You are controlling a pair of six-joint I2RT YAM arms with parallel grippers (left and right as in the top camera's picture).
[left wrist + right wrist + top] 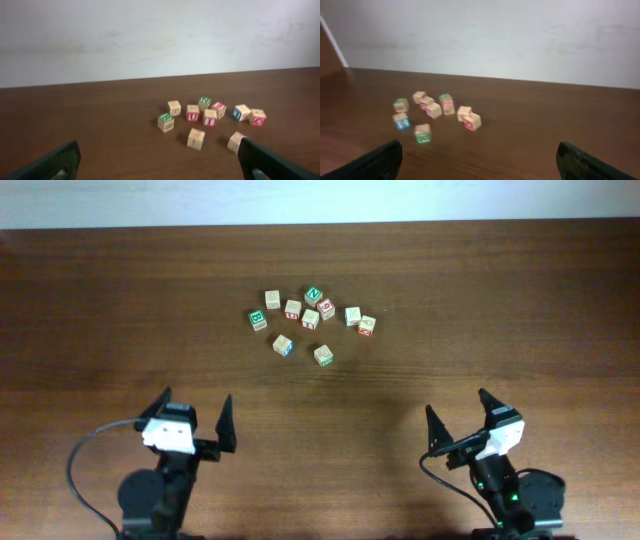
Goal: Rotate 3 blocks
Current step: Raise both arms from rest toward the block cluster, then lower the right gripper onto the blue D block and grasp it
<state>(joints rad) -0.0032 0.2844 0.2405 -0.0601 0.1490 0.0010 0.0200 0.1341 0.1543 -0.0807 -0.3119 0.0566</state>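
Several small wooden cubes lie in a loose cluster at mid table. Nearest the arms is a pale block with a blue side [283, 344] [196, 138] [401, 121]. Right of it lies a block with green-yellow marks [323, 355] [236, 141] [422, 133]. At the cluster's right end sits a block with orange-red marks [367, 325] [258, 117] [472, 121]. My left gripper [196, 402] [157, 150] hangs open near the front left, well short of the blocks. My right gripper [457, 405] [479, 149] is open at the front right, nothing between its fingers.
Behind the three blocks lie other cubes: a green-letter cube [258, 319] at the left, red-faced cubes [310, 318], a green-topped cube [314, 295] and a blue-marked cube [352, 315]. The table's far edge meets a white wall [320, 200].
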